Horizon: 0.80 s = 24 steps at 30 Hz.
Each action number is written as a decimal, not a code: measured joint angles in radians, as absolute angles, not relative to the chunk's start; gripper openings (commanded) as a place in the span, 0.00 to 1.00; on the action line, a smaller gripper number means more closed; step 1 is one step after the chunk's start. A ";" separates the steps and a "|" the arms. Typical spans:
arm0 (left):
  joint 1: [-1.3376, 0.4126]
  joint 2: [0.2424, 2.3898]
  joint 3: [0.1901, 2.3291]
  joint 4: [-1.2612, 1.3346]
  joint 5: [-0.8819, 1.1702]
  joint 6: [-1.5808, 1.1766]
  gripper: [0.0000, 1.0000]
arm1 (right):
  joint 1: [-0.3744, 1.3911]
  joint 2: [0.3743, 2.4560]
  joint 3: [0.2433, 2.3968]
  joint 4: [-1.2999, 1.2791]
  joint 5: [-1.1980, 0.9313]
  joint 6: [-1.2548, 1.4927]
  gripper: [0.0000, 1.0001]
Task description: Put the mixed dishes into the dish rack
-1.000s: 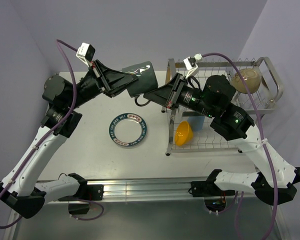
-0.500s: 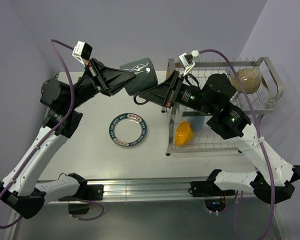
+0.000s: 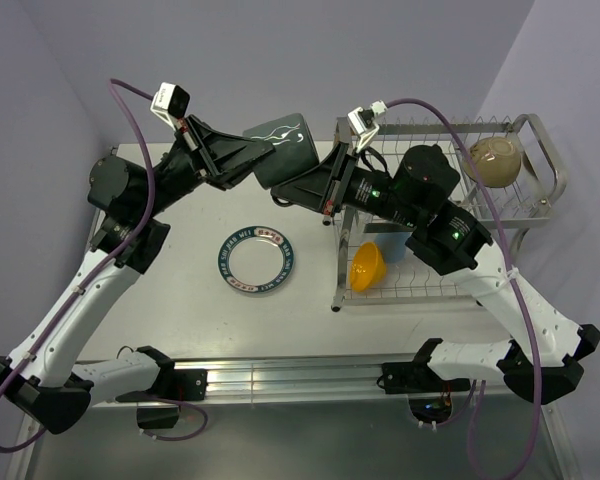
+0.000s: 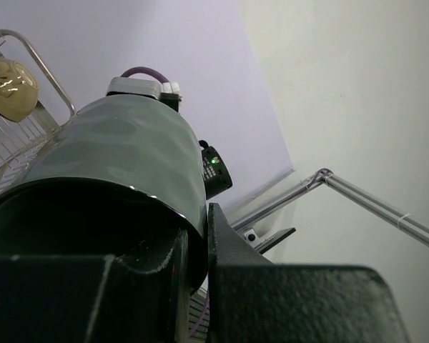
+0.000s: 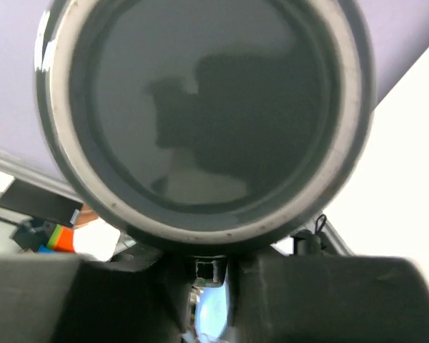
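The dark mug with white squiggles (image 3: 285,145) hangs in the air left of the dish rack (image 3: 525,125). My left gripper (image 3: 265,157) is shut on its rim, one finger inside and one outside (image 4: 200,229). From below right, my right gripper (image 3: 298,188) reaches the mug's base (image 5: 200,107). Its jaws stand narrowly apart on either side of the handle (image 5: 214,275). The white plate with the teal rim (image 3: 257,259) lies on the table. The beige bowl (image 3: 495,160), small orange bowl (image 3: 367,266) and light blue tumbler (image 3: 392,243) sit in the rack.
The rack's left end and wire wall (image 3: 342,200) stand just right of the right gripper. The rack's curved handle (image 4: 46,64) and the beige bowl (image 4: 11,89) show behind the mug in the left wrist view. A purple wall lies behind.
The mug has risen a little, with both grippers moving along with it. The right arm has turned a little over the rack's left end.
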State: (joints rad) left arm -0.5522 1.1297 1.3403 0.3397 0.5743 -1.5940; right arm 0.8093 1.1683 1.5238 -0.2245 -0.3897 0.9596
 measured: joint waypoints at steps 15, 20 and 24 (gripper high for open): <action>-0.584 1.100 1.306 0.280 0.594 -1.531 0.99 | 0.817 1.167 1.555 -0.310 -0.309 0.839 0.00; -0.575 1.046 1.311 0.125 0.519 -1.439 0.99 | 0.818 1.157 1.559 -0.356 -0.256 0.781 0.00; -0.567 0.958 1.367 -0.157 0.283 -1.328 0.99 | 0.818 1.150 1.598 -0.426 -0.182 0.715 0.00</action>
